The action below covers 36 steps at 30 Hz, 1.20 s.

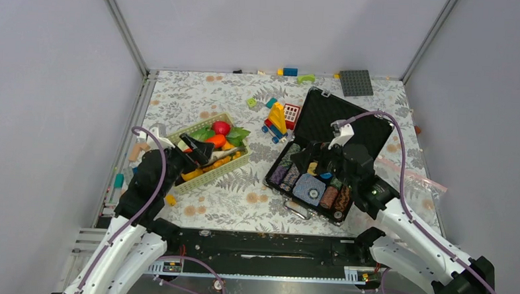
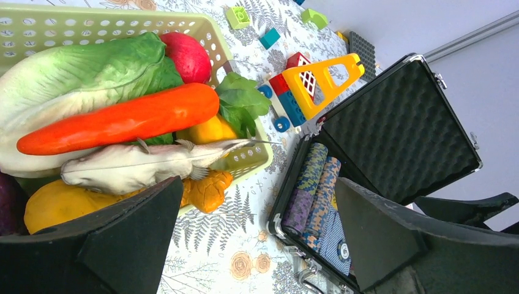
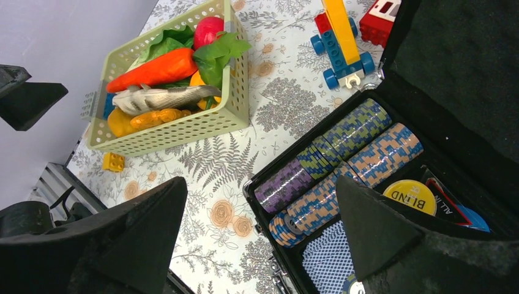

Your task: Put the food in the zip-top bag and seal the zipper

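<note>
From above, a table (image 1: 242,192) with a flower cloth sits between plain grey walls. A green basket (image 1: 220,172) on the left side holds all the food (image 1: 216,140). A black case (image 1: 354,118) lies open on the right side, with chips (image 1: 308,185) in it. A toy truck (image 1: 276,121) stands between the basket and the case. The bag (image 1: 411,188) lies flat by the right edge of the table, just past the case, and its pink zipper (image 1: 420,178) runs along its far side. The left gripper (image 1: 201,151) hangs over the basket. The right gripper (image 1: 320,156) hangs over the case.

From the left wrist, the left gripper (image 2: 257,239) is wide open and holds nothing. Just past its fingers (image 2: 122,245) the carrot (image 2: 122,119) lies on a big lettuce (image 2: 73,73). A red ball (image 2: 186,55) sits behind them and a white fish (image 2: 128,166) lies in front. No finger touches the food.

From the right wrist, the right gripper (image 3: 257,245) is wide open too and holds nothing. It hangs above the rolls of chips (image 3: 343,153) in the case (image 3: 465,61). The basket (image 3: 183,125) sits far off to the left
</note>
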Each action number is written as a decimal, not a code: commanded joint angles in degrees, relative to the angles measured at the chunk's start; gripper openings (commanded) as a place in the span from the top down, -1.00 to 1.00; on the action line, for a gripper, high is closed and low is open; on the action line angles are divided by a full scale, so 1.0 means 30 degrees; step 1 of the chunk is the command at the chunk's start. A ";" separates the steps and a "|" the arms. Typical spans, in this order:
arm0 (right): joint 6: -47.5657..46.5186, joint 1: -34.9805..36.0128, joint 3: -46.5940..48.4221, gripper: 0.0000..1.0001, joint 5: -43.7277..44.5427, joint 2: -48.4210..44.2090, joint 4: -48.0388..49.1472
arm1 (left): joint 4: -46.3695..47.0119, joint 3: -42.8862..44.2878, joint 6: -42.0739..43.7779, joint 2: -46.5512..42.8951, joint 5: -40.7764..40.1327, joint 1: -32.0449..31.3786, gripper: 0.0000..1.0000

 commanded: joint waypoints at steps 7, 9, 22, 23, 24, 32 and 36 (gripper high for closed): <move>0.0746 0.0053 -0.2817 -0.99 -0.0058 -0.2159 0.3916 | 0.2523 -0.1207 0.0640 -0.0474 0.1972 -0.0026 -0.98; 0.0797 0.0055 -0.2523 -0.99 0.0211 -0.2117 0.3030 | 0.3595 -0.1718 0.0695 -0.0309 0.3308 -0.0012 -0.97; 0.0222 0.3946 0.1226 -0.99 0.3953 0.3761 -0.5156 | 0.6402 -0.2438 0.1242 0.2096 0.7010 -0.0311 -0.98; 0.0395 0.4672 0.1614 -1.00 0.5006 0.4380 -0.6009 | 0.6406 -0.2480 0.1257 0.2057 0.7109 -0.0347 -0.97; 0.0694 0.5250 0.2061 -0.99 0.6078 0.4988 -0.6809 | 0.6417 -0.2544 0.1335 0.1961 0.7268 -0.0370 -0.98; 0.4565 0.9474 0.3289 -0.99 0.8840 0.8449 -0.9598 | 0.6386 -0.2800 0.1756 0.1723 0.7804 -0.0444 -0.97; 0.5865 1.0976 0.3235 -0.98 0.8057 0.8636 -0.9074 | 0.6391 -0.2915 0.1799 0.1769 0.7862 -0.0449 -0.98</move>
